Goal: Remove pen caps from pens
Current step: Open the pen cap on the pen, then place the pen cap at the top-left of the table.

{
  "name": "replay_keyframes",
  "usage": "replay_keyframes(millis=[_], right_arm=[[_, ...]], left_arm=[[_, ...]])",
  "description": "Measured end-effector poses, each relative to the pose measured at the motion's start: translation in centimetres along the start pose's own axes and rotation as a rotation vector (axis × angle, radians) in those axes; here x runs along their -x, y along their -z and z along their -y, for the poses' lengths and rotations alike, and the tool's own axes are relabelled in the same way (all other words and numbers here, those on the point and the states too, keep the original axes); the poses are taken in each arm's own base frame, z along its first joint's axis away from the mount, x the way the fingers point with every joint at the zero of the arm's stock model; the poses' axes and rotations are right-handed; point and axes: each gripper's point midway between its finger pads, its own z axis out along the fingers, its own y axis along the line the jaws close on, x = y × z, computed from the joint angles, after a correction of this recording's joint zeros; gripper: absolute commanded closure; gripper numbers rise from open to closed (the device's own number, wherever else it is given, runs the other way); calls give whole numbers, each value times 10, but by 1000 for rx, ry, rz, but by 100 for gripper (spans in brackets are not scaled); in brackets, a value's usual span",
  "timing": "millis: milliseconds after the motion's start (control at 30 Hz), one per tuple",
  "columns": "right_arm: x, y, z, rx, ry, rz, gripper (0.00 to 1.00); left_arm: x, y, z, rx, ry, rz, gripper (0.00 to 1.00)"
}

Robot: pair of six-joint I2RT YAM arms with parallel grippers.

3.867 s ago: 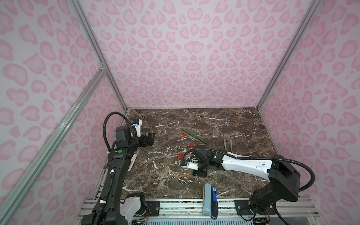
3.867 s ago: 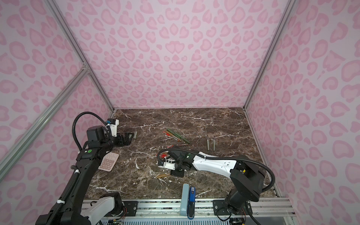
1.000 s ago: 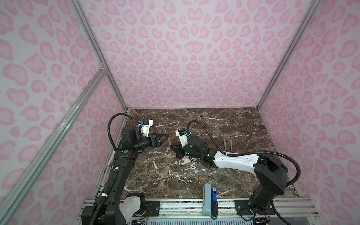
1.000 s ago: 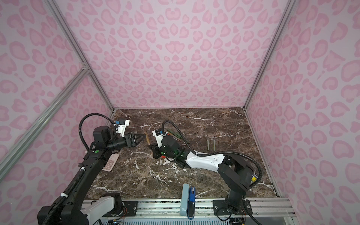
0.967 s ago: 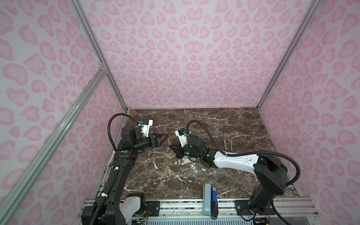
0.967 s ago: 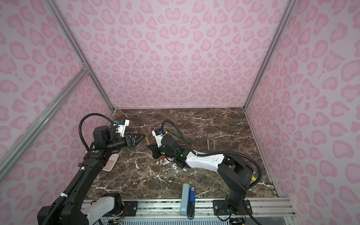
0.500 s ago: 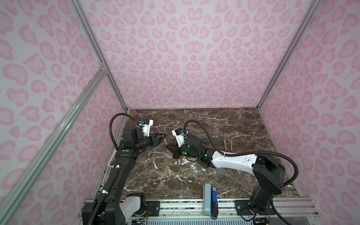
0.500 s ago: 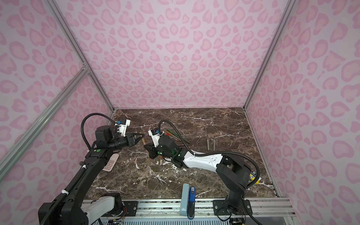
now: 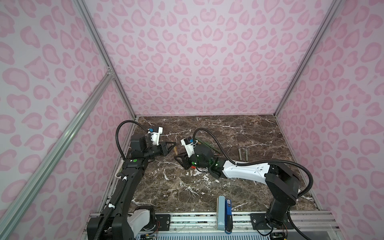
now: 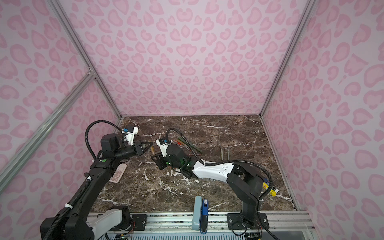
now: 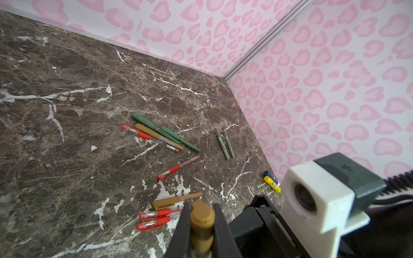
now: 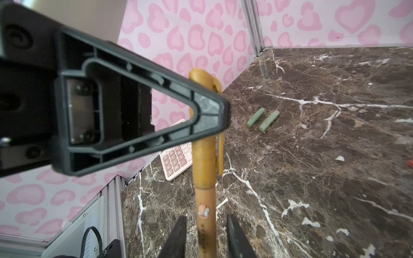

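Observation:
A tan pen [image 12: 204, 201] hangs in the air between my two grippers, and its cap [image 12: 203, 156] is still on. My left gripper [image 11: 202, 206] is shut on the cap end [image 11: 202, 216]; one of its black fingers [image 12: 207, 116] crosses the cap in the right wrist view. My right gripper [image 12: 205, 220] is open, with a gap on each side of the pen body. In both top views the left gripper [image 9: 172, 146] [image 10: 150, 145] meets the right gripper [image 9: 179, 158] [image 10: 155, 156] over the left middle of the marble. Two pale green caps [image 12: 256, 117] lie loose.
Capped green, tan and red pens [image 11: 156, 134] lie in a bunch. Near them are two sage pens [image 11: 224, 144], a red pen [image 11: 178, 167], a tan pen [image 11: 176, 201] and two red pens [image 11: 154, 217]. Also here: a pink calculator [image 10: 118, 173], a yellow-and-blue box [image 11: 271, 184] and a blue stapler [image 9: 224, 209].
My left gripper has closed on the tan pen's cap end. My right gripper's jaws are closing in on the pen body. Both grippers have shifted toward each other.

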Motion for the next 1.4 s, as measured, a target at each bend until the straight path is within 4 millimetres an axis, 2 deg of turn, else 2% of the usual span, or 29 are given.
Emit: replay_keyframes(millis=[67, 167, 433, 700, 800, 900, 967, 1100, 1200, 1300, 1400], right_arm=[[2, -2, 0, 0, 1, 5, 89], [2, -5, 2, -2, 6, 1, 100], [-2, -4, 4, 3, 22, 7, 100], [-21, 8, 6, 33, 47, 37, 100], [-62, 14, 22, -29, 23, -86, 100], [-88, 25, 45, -110, 13, -150, 100], [-87, 29, 46, -120, 13, -151, 100], [-73, 40, 46, -117, 14, -105, 100], [-64, 54, 61, -158, -6, -85, 100], [-47, 73, 71, -192, -15, -36, 100], [-36, 91, 80, -228, -19, -5, 100]], left_arm=[[-1, 0, 0, -1, -3, 2, 96], [-2, 0, -3, 13, -3, -3, 96], [-2, 2, -4, 25, -1, -8, 96], [-15, 8, -5, 23, 78, -76, 96], [16, 16, -7, 63, 6, 17, 96], [23, 18, -8, 69, -12, 41, 96], [25, 20, -11, 82, -10, 51, 96], [26, 20, -14, 95, -13, 55, 96], [29, 19, -22, 133, -21, 47, 96], [39, 19, -29, 179, -53, 50, 96], [43, 15, -47, 249, -51, 30, 96]])
